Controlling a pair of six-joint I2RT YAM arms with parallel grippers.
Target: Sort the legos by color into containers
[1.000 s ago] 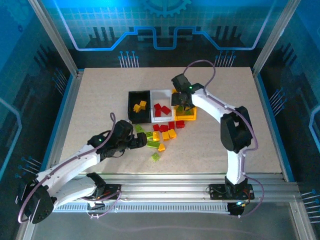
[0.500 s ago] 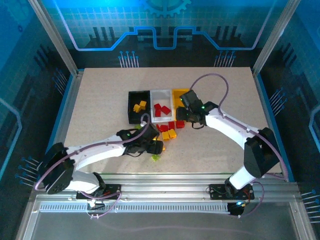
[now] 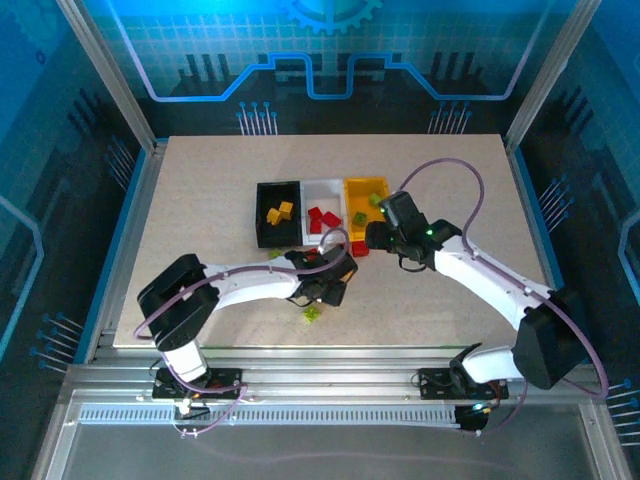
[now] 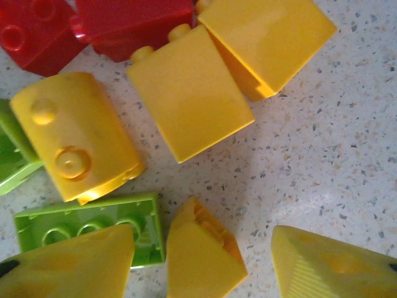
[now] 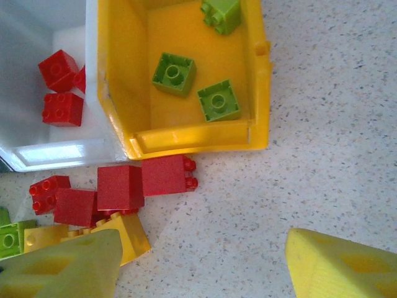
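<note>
- From the top camera, the three bins stand in a row at mid-table: the black bin point(image 3: 261, 215) on the left holds yellow bricks point(image 3: 280, 212), the white bin point(image 3: 322, 184) in the middle holds red bricks point(image 3: 322, 218), and the yellow bin point(image 3: 365, 183) on the right holds green bricks point(image 3: 360, 217).
- The left claw point(image 3: 335, 290) is low over the loose pile just near of the bins. The right claw point(image 3: 372, 237) hangs at the near edge of the yellow bin. One green brick point(image 3: 312, 314) lies apart, nearer the arm bases.
- At the left wrist, the left claw point(image 4: 201, 266) has its jaws apart, with a small yellow brick point(image 4: 201, 245) between them and not clamped. A green plate point(image 4: 87, 226) lies just left of it.
- At the right wrist, the right claw point(image 5: 201, 267) is partly open over bare table point(image 5: 298, 186). Red loose bricks point(image 5: 164, 175) touch the yellow bin's near wall.
</note>
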